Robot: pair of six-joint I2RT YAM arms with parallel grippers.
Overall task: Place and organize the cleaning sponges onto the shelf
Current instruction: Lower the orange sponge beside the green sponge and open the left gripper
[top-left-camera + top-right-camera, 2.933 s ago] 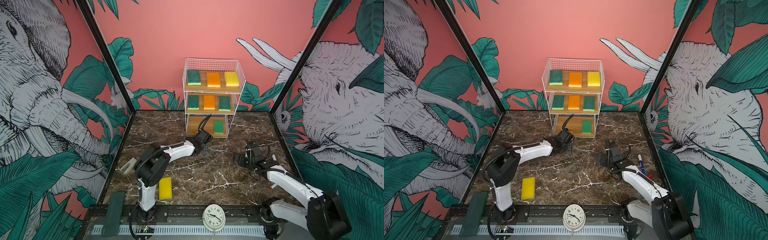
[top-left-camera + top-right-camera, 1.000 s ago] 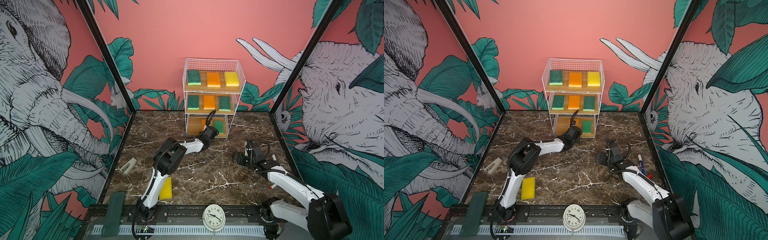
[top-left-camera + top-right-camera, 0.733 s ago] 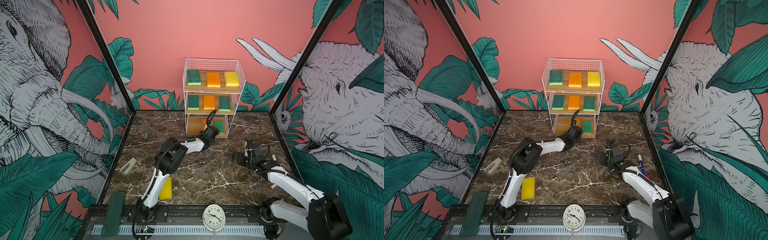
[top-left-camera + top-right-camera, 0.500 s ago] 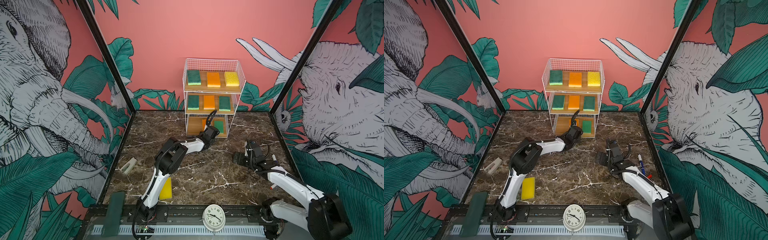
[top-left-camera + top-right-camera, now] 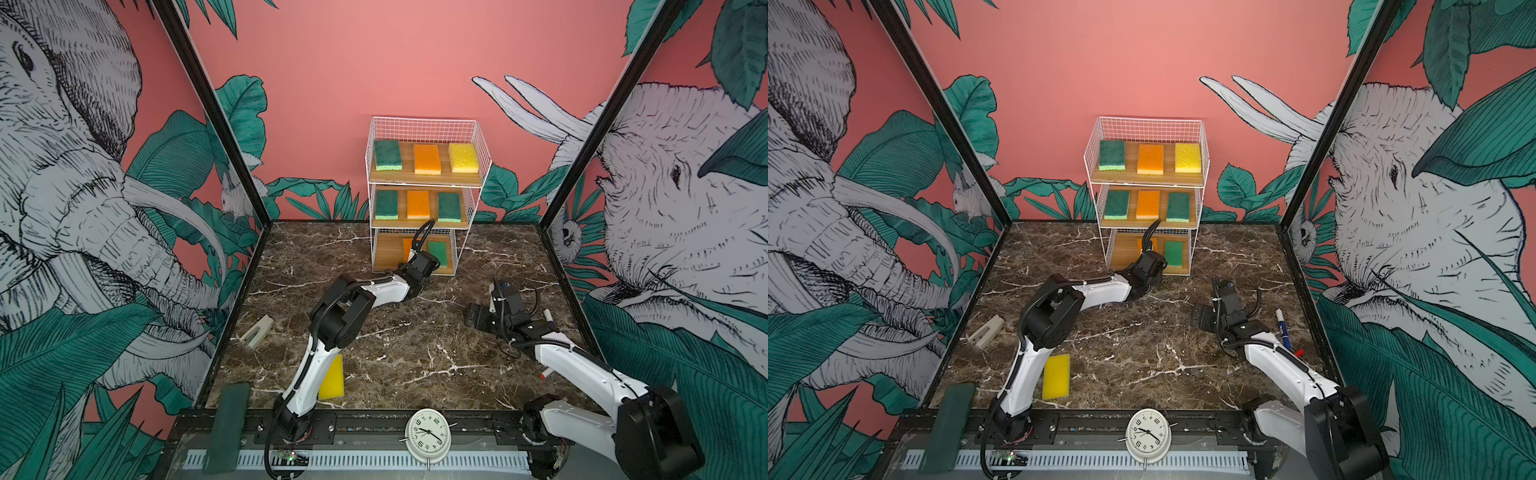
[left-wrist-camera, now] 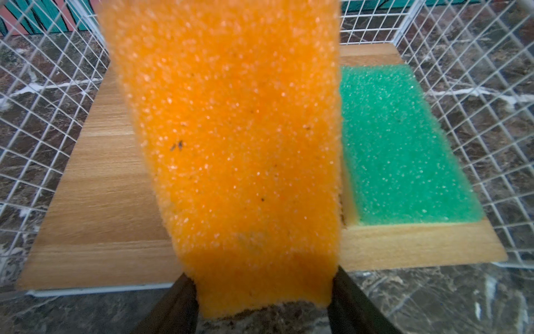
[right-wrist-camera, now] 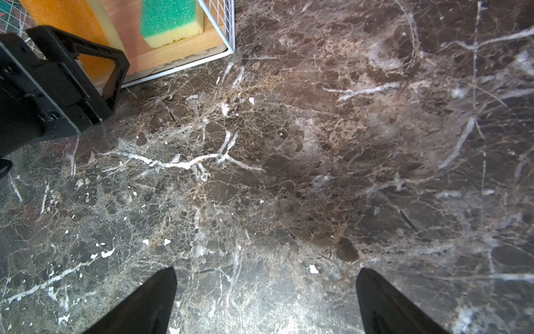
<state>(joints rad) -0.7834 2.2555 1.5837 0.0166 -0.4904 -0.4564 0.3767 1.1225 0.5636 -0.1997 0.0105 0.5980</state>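
Observation:
The shelf stands at the back, with three sponges on its top tier and three on its middle tier. My left gripper is at the bottom tier, shut on the near end of an orange sponge. That sponge reaches over the bottom board, next to a green sponge. A yellow sponge lies on the marble near the left arm's base. My right gripper stands open over bare marble, right of the shelf front.
A marker pen lies by the right arm. A beige clip-like object sits near the left wall. A clock and a dark green bar rest on the front rail.
The left arm has stretched forward and carried the orange sponge from in front of the shelf into its bottom tier. It has barely moved over the last second. The right arm has stayed put.

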